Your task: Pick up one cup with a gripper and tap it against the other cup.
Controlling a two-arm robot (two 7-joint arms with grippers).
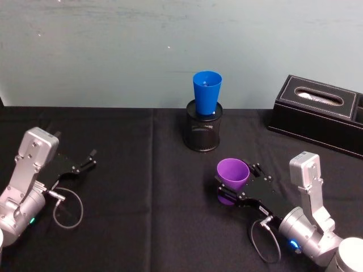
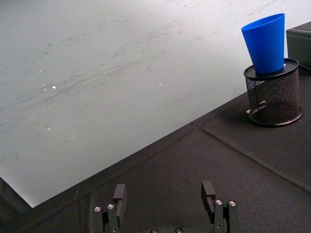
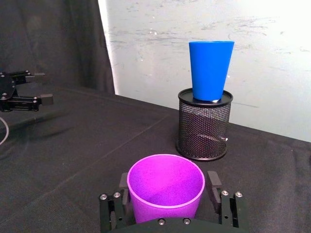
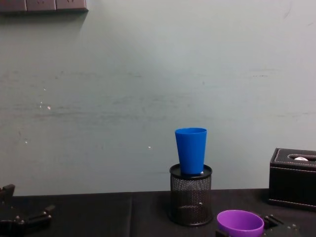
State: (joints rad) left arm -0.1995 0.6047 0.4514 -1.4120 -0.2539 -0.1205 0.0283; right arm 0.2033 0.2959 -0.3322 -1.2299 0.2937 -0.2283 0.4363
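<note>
- The right hand (image 3: 168,189) is starting to close on the purple cup (image 1: 232,171), one finger (image 3: 213,183) on each side of its lower wall, and the rim stands above them.
- The purple cup is at the near right of the counter (image 1: 130,187), upright or leaning slightly. I cannot tell whether its base is off the cloth.
- The blue cup (image 1: 206,90) stands upright on top of a black mesh holder (image 1: 203,133) at the back centre, so its rim sits well above the purple one.
- The left hand (image 1: 86,160) rests released at the far left of the counter, well apart from both cups.
- A black tissue box (image 1: 317,113) sits at the back right, clear of the line between the cups.
- Handling, as I judge it: the purple cup looks like thin plastic, so it is light, smooth and somewhat springy. A hard squeeze could flex the wall, and the taper could let it slide up out of a loose grip.
- A low grip on the narrower, stiffer part suits it and leaves the rim free to make contact.
- The blue cup is only perched on the holder, light and top-heavy. The tap should be gentle and meet its side wall, or it could tip off or topple the holder.
</note>
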